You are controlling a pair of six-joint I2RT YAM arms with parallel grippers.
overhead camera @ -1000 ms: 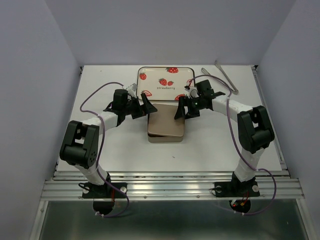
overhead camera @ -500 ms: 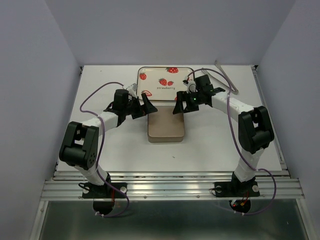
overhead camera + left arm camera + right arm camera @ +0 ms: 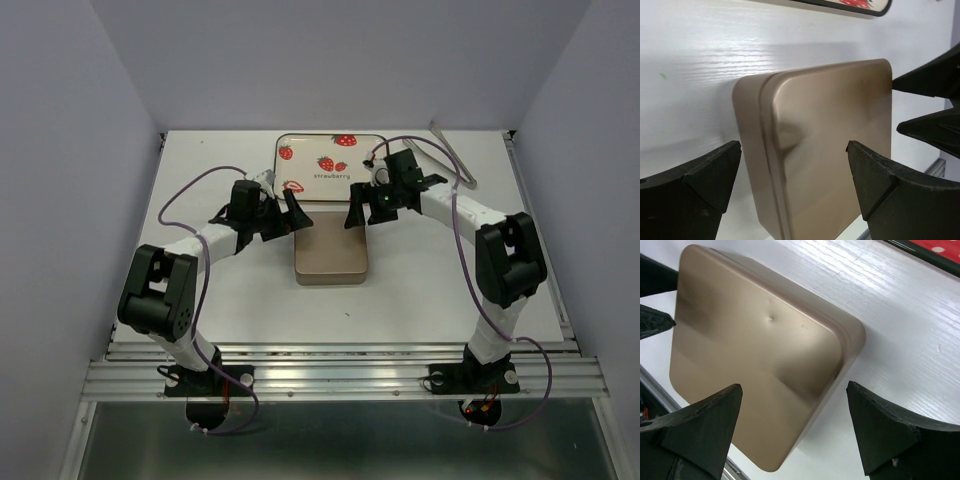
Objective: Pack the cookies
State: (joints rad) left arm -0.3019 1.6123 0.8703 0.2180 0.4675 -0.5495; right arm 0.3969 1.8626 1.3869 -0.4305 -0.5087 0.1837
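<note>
backing the right gripper (image 3: 795, 390) up off the gold tin (image 3: 331, 253), spreading its jaws a touch wider | looks like lid seated flush, so packing basically done | seeing the left gripper (image 3: 792, 150) gaping fully too, neither clamping anything, tin just below both sets of fingertips | can't spot any cookies, guessing shut inside that tin

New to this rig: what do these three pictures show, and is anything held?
Two robot arms bolted at the near edge of a white table. One picture looks down from above and behind; the other two come from wrist cameras, so the black wedges are each arm's own fingers. On the table: a closed bronze tin, a strawberry-print tray behind it, metal tongs far right. The left tool and right tool hang open near the tin's far corners, holding nothing. No cookies visible.
</note>
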